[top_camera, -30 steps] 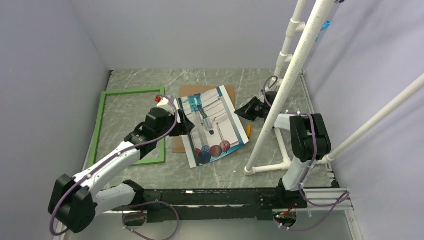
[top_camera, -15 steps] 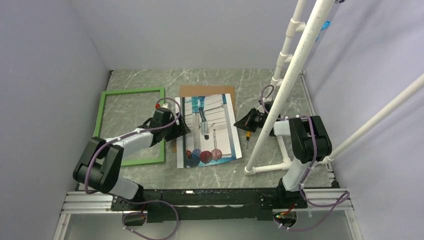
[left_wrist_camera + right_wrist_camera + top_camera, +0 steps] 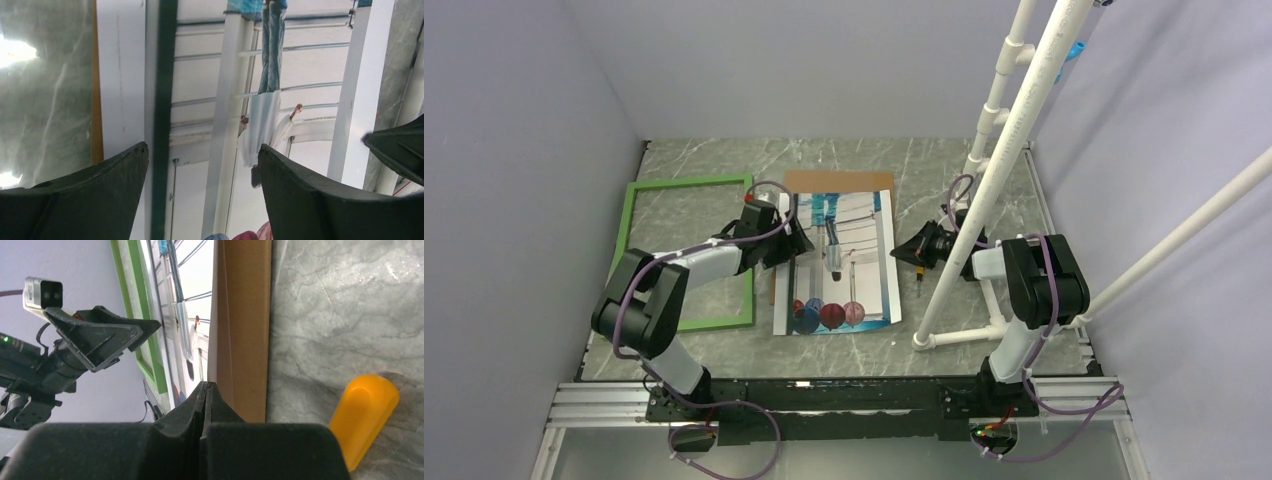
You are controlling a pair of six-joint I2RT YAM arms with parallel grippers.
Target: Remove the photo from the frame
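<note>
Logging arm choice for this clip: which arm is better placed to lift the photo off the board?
Right, I'd say. The left claw stands open right at the photo's left edge. The right claw is already shut on the photo's right edge.

A: Finish on the table (image 3: 874, 160)?
B: Grey marble-look top, smooth, shiny glare spots.
A: The photo (image 3: 869, 270)?
B: Smooth paper print. The board (image 3: 245, 315) under it is brown cardboard, matt.
A: The frame (image 3: 686, 182)?
B: Green painted front, matt.
A: The pipes (image 3: 1022, 110), the orange piece (image 3: 364, 415)?
B: Both smooth plastic; pipes white.
</note>
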